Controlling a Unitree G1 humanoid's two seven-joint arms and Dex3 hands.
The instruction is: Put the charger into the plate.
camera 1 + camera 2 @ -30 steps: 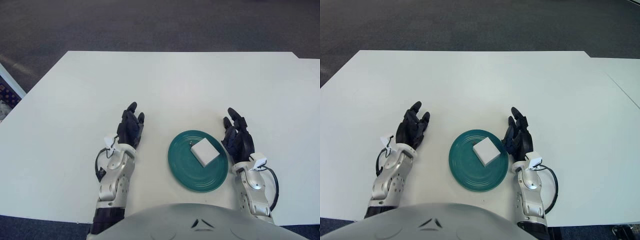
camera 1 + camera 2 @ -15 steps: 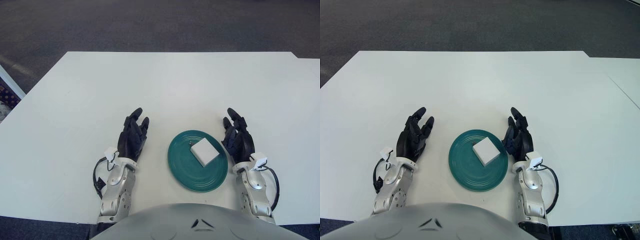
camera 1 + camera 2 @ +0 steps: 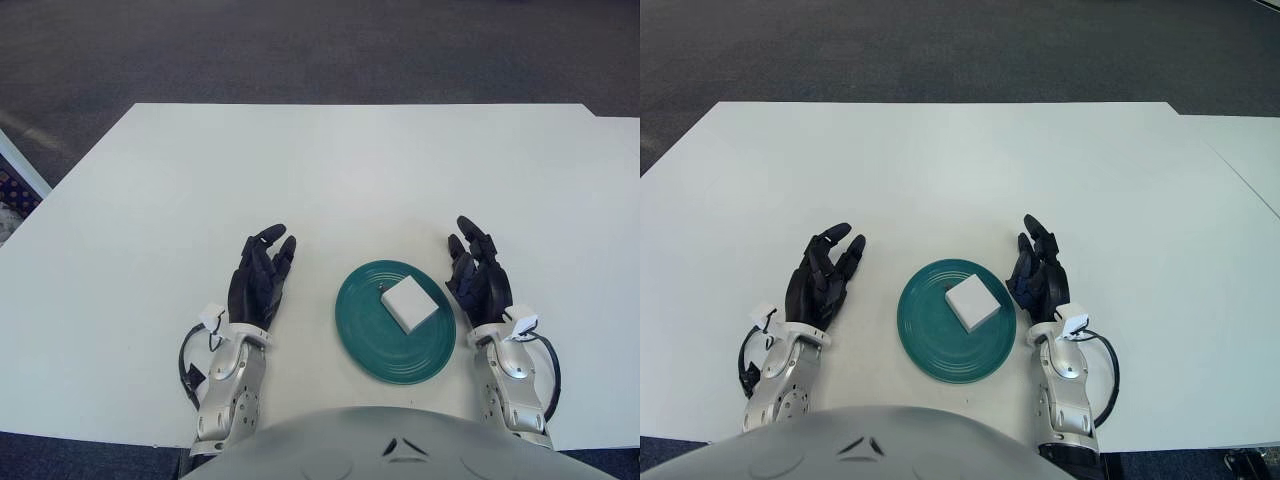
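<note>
A white square charger (image 3: 409, 304) lies in the teal plate (image 3: 372, 345) near the front of the white table. My left hand (image 3: 260, 277) hovers partly closed above the table to the left of the plate, holding nothing. My right hand (image 3: 477, 272) is open just right of the plate's rim, also empty. Neither hand touches the charger.
The white table (image 3: 330, 170) spreads wide behind the plate, with dark carpet beyond its far edge. A second table edge (image 3: 1250, 150) shows at the far right. My own grey torso (image 3: 390, 445) fills the bottom of the view.
My left hand has drawn back toward me and shifted a little right, with the fingers more closed. The right hand, plate and charger have stayed put.
</note>
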